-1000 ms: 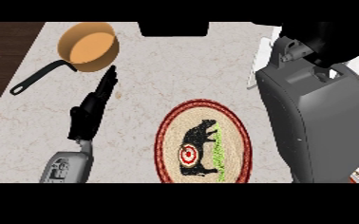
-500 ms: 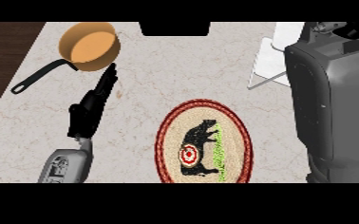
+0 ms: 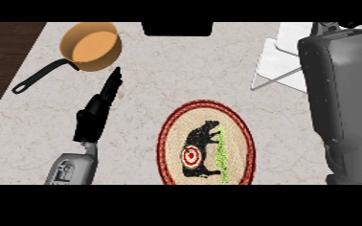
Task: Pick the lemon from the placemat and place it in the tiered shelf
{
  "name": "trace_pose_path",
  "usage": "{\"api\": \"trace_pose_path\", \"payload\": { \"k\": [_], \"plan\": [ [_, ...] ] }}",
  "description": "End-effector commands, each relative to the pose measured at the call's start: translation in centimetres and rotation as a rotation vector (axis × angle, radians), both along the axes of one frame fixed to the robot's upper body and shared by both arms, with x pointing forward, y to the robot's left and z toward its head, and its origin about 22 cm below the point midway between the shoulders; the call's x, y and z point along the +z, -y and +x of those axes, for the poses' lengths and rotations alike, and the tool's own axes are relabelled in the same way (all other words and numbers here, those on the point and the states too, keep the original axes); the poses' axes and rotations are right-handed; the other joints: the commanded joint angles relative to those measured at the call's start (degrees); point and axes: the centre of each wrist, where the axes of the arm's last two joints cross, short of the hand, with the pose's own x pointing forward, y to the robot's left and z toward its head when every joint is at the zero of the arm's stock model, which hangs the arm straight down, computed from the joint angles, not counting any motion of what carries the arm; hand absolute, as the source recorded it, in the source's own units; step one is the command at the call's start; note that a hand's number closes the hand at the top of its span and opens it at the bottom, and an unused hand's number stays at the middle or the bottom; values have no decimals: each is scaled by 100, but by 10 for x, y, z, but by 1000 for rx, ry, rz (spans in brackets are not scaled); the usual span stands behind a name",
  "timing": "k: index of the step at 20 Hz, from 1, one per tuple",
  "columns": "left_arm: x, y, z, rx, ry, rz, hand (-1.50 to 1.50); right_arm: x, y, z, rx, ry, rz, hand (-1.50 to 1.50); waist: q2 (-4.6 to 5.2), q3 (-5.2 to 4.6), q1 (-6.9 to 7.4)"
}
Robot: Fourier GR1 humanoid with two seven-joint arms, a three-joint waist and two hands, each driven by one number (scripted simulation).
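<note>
Nearest, our left forearm (image 3: 71,170) comes in at the lower left. The left hand (image 3: 96,117) is open, fingers straight along the counter (image 3: 148,81), holding nothing. Just beside it lies the oval placemat (image 3: 173,148). Our right forearm (image 3: 336,100) fills the right edge. The right hand (image 3: 338,27) is mostly hidden above the white shelf (image 3: 286,52), so we cannot tell its state. The lemon is out of sight. A pan (image 3: 90,48) sits far left.

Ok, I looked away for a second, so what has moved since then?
The right forearm swung rightward toward the view's edge, uncovering more of the shelf. Nothing was visibly taken or let go. The left hand, pan and placemat stayed put.
</note>
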Motion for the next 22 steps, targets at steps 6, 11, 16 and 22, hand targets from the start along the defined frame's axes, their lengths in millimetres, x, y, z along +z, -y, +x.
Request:
{"api": "trace_pose_path", "payload": {
  "k": [6,11,16,22],
  "plan": [
    [19,-15,11,3,-13,-2,0,-24,48,4,137,257,197,150,0,6,-16],
    [23,4,-2,-3,0,-2,0,-41,73,15,126,247,177,150,-9,4,-3],
    [3,-11,9,0,-4,-3,0,-24,76,22,133,264,185,150,-5,0,-19],
    [-5,-5,-6,13,-5,2,0,-54,98,7,-182,149,189,-150,-20,-1,-43]
  ]
}}
